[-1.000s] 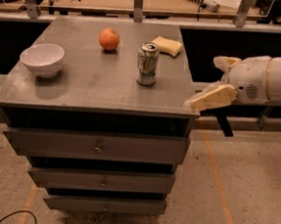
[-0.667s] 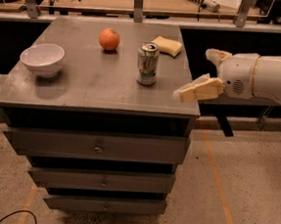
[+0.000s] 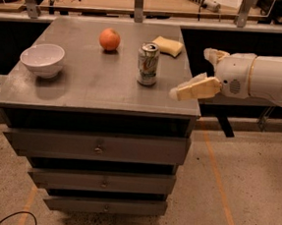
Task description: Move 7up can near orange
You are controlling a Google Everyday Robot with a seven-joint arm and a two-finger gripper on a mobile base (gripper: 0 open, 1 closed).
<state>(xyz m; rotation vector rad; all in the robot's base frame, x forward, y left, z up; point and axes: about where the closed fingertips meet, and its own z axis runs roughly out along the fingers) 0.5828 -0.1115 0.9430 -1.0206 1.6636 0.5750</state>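
Observation:
The 7up can, silver-white with green and red markings, stands upright on the grey cabinet top, right of centre. The orange lies behind and left of the can, about a can's height away. My gripper comes in from the right at the cabinet's right edge, level with the can and a short way to its right. Its two tan fingers are spread apart, one in front and one behind, with nothing between them. It does not touch the can.
A white bowl sits at the left of the top. A yellow sponge lies behind and right of the can. The cabinet has drawers below. A workbench with a rail runs behind it.
My gripper has moved left toward the can, from beyond the cabinet's right edge to over that edge. The can, orange, bowl and sponge have not moved.

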